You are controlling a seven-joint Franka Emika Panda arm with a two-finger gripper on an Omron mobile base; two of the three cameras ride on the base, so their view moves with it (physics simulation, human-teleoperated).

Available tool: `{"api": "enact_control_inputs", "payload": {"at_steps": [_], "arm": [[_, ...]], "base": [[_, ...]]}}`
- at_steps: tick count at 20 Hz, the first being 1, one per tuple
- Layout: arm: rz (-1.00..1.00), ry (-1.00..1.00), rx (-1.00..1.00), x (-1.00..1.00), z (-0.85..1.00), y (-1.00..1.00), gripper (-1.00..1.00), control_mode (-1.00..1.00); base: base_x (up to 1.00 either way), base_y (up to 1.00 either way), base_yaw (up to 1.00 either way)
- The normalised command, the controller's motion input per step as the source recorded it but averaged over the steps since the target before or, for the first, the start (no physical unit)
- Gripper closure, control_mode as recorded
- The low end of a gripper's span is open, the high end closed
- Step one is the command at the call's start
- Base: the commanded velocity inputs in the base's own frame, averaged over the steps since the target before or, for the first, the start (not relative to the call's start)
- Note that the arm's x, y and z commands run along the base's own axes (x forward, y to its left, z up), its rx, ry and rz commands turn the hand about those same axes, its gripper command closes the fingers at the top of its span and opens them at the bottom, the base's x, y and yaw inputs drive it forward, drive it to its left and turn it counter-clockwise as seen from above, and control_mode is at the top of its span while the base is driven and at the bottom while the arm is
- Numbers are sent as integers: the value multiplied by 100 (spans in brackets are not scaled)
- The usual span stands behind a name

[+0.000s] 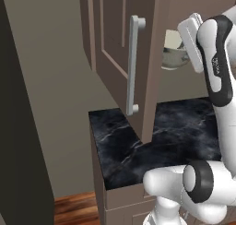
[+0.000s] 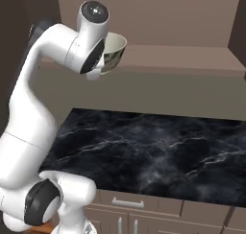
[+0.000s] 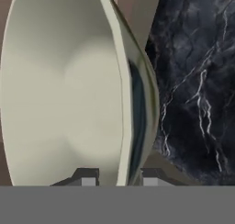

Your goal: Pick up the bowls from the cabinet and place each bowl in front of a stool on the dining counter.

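Note:
My gripper (image 3: 120,176) is shut on the rim of the cream-olive bowl (image 3: 69,94): one fingertip is inside the wall and the other outside. The bowl (image 2: 114,47) hangs tilted in the air at shelf height, just in front of the cabinet shelf (image 2: 192,60). In the left base view the bowl (image 1: 174,57) peeks out between the open cabinet door (image 1: 115,44) and my wrist. The stool and the dining counter are out of view.
The open door's long silver bar handle (image 1: 133,65) stands close to the left of my arm. Below lies a black veined countertop (image 2: 158,151) over beige drawers (image 2: 127,203). A dark tall panel (image 1: 18,141) rises at the far left, with wooden floor (image 1: 76,208) beside it.

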Motion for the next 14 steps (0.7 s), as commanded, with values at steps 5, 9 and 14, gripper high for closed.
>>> {"api": "enact_control_inputs", "payload": {"at_steps": [5, 9, 14], "arm": [[-1, 23, 0, -81, -3, -9, 100, -100], [0, 18, 0, -28, -2, 0, 100, -100], [0, 3, 0, -19, -20, 0, 100, -100]], "base": [[0, 0, 0], [0, 0, 0], [0, 0, 0]]}}
